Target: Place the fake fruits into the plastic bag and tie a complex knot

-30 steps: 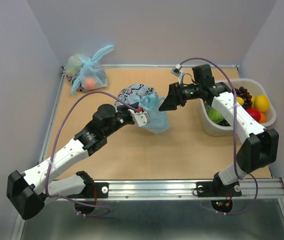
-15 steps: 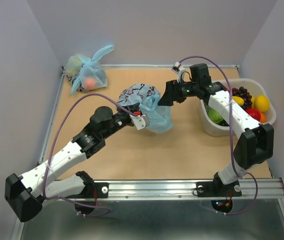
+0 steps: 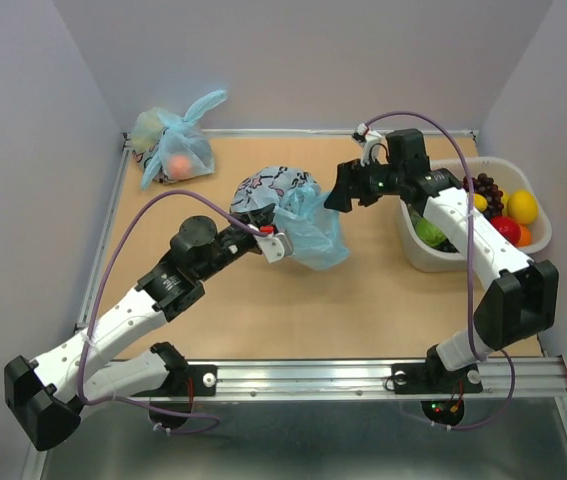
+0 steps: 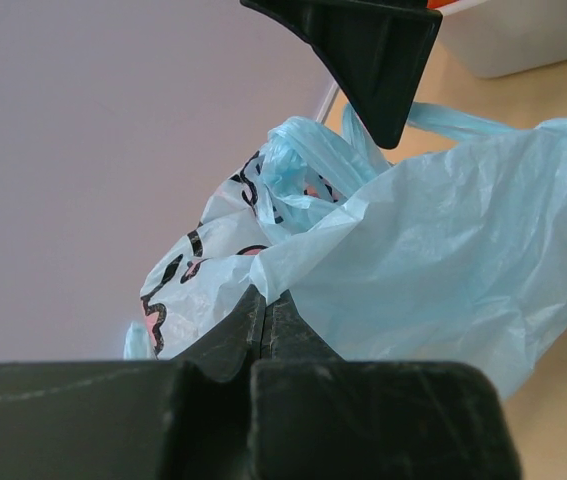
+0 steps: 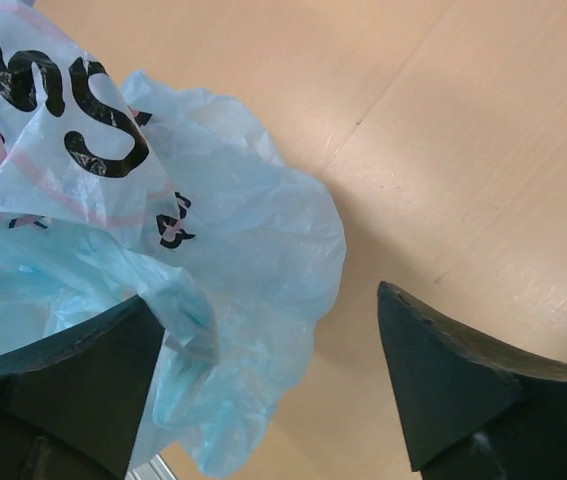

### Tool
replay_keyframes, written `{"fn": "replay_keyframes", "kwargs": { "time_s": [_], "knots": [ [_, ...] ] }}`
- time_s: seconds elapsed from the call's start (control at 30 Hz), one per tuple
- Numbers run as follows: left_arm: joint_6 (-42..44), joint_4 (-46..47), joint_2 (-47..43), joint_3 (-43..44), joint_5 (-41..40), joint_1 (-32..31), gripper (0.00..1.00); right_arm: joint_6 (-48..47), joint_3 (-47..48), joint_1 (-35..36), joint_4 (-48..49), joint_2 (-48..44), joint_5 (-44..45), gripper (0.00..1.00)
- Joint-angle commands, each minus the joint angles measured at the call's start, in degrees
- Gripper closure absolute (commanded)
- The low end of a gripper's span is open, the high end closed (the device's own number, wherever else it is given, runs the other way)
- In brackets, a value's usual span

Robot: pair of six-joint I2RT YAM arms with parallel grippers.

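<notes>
The light-blue plastic bag (image 3: 303, 225), with its white printed panel (image 3: 271, 186), sits mid-table. My left gripper (image 3: 275, 243) is shut on the bag's near edge, and the pinch shows in the left wrist view (image 4: 266, 300). My right gripper (image 3: 334, 197) is open just right of the bag's top. In the right wrist view the bag (image 5: 213, 230) lies against the left finger (image 5: 93, 370), and nothing is gripped. The fake fruits lie in a white bin (image 3: 415, 255): grapes (image 3: 485, 186), a yellow one (image 3: 523, 206), a red one (image 3: 506, 228) and a green one (image 3: 429, 231). What is inside the bag is hidden.
A smaller tied light-blue bag (image 3: 173, 150) with pale and pink lumps lies at the back left corner. Grey walls stand close on three sides. A metal rail (image 3: 363, 375) runs along the table's near edge.
My right gripper has moved back and a little right, to the bag's upper right. My left arm has risen slightly, keeping its hold on the bag.
</notes>
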Motion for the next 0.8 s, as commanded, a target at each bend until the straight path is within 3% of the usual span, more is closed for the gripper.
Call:
{"fn": "replay_keyframes", "kwargs": {
  "time_s": [0.0, 0.1, 0.13, 0.2, 0.23, 0.27, 0.43, 0.6, 0.77],
  "knots": [
    [1.0, 2.6, -1.7, -0.3, 0.5, -0.4, 1.00, -2.1, -0.5, 0.0, 1.9, -0.9, -0.9, 0.03],
    [1.0, 2.4, -1.7, -0.3, 0.8, -0.4, 1.00, -1.7, 0.0, -0.2, 2.0, 0.8, -7.8, 0.09],
    [0.5, 2.4, -1.7, -0.1, 0.6, -0.4, 1.00, -1.6, 0.4, -0.2, 2.0, 1.7, -11.0, 0.22],
    [-0.4, 2.7, -1.2, 0.0, 0.1, -0.4, 1.00, -1.6, 0.6, -0.2, 2.0, 2.2, -14.2, 0.40],
    [-1.1, 3.4, -1.1, -0.1, -1.5, -0.4, 1.00, -1.8, 0.7, -0.2, 2.1, 2.3, -16.5, 0.63],
    [-3.1, 3.6, -0.7, -0.1, -4.1, -0.3, 1.00, -2.1, 0.8, -0.2, 2.0, 1.6, -17.2, 0.97],
    [-8.7, 3.7, -1.5, -4.4, -12.4, 1.8, 1.00, -3.3, 1.8, -3.6, 2.2, -4.7, -11.4, 0.99],
    [-13.4, 3.4, -4.6, -11.9, -12.1, 9.5, 1.00, -1.9, 7.1, -12.9, 2.5, -6.5, -14.0, 0.99],
    [-12.8, 5.4, -6.8, -17.5, -10.9, 13.6, 0.92, -0.3, 9.2, -13.9, 2.8, -6.2, -14.3, 1.00]
  ]
}}
